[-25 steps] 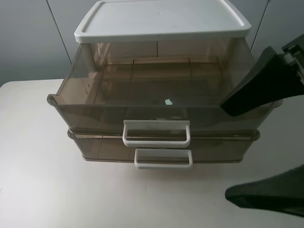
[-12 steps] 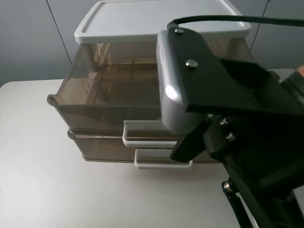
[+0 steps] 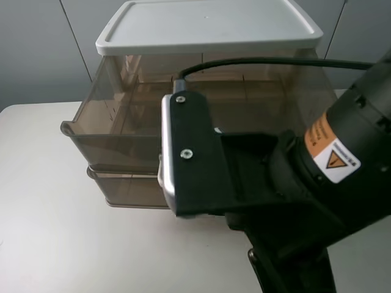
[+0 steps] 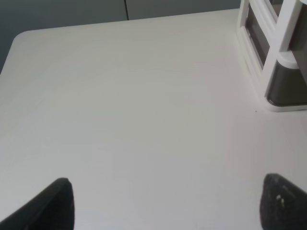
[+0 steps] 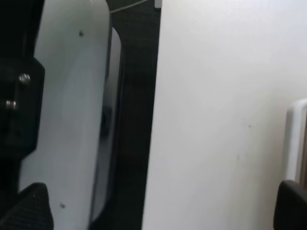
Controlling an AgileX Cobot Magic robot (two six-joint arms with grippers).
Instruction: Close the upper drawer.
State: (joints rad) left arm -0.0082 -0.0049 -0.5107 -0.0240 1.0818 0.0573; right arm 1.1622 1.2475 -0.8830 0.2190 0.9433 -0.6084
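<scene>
upper drawer [image 3: 110, 131] hasn't moved: same pull-out from the cabinet [image 3: 208, 24] as a second ago, its front overhanging the lower drawer [image 3: 125, 186]. What changed is the right arm [image 3: 330, 159], which swung in from the cabinet's side. It now sits in front of the drawer face, with its camera block [image 3: 189, 159] hiding the handle. Can't see any contact. right tool [image 5: 158, 206] spread wide, nothing held. left tool [image 4: 168, 206] likewise wide and empty, over bare worktop [image 4: 134, 96] near the cabinet. Looks like lining up for a push; closing not started.
</scene>
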